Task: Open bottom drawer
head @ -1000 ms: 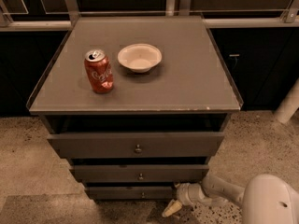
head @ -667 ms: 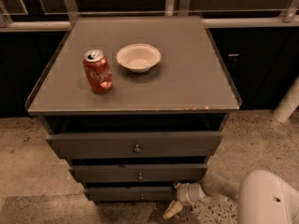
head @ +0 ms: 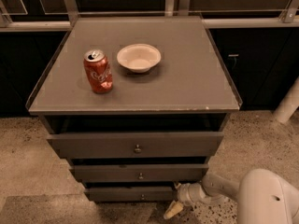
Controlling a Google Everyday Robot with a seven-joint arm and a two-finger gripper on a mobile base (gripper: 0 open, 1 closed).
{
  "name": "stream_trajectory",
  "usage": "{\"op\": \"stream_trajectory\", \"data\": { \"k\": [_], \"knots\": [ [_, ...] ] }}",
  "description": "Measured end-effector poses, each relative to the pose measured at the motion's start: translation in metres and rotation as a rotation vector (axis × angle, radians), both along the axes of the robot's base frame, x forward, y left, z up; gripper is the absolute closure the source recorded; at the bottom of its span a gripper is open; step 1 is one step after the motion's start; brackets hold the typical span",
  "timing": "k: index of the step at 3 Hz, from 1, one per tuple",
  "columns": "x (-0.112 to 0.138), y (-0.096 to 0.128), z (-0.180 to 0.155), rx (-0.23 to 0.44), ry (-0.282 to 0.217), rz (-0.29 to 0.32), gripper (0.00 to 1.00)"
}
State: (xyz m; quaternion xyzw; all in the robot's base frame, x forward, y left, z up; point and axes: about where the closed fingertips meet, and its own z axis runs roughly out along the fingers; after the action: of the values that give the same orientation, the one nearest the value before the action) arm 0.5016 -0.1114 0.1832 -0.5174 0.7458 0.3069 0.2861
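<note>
The grey cabinet fills most of the camera view. Its flat matte top is seen whole, with a thin raised lip at the edges. Below the top, a dark open recess and then the three drawer fronts are seen, each set further back than the one above and parted by dark gaps whose insides are lost in shadow. The speckled stone floor is cut off by the frame at the bottom. A smooth, rounded white shell, part of the robot's body, is cropped at the lower right corner. From it a pale, jointed tubular arm is extended leftward at floor level.

The bottom drawer is found lowest on the cabinet, as a thin dark-grey strip. Its right end is covered by the arm's ribbed wrist, and its small round knob is barely made out.

A shallow, off-white round bowl is set on the top, toward the back. Just to its left, apart from it, a red soda can with a silver lid is stood upright.

The gripper is held low at the drawer's right end. Two cream, blunt tips are shown apart, angled toward the floor. It is spread open, but whether the drawer is touched cannot be told.
</note>
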Motion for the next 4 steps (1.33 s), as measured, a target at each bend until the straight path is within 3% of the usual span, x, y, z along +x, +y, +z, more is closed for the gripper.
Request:
{"op": "stream_trajectory", "data": {
  "k": [3,4],
  "knots": [
    [-0.0038,-0.0006,0.0049,0.008,0.04,-0.021,0.0],
    [-0.0048,-0.0003,0.0059,0.008,0.052,0.01,0.0]
  ]
}}
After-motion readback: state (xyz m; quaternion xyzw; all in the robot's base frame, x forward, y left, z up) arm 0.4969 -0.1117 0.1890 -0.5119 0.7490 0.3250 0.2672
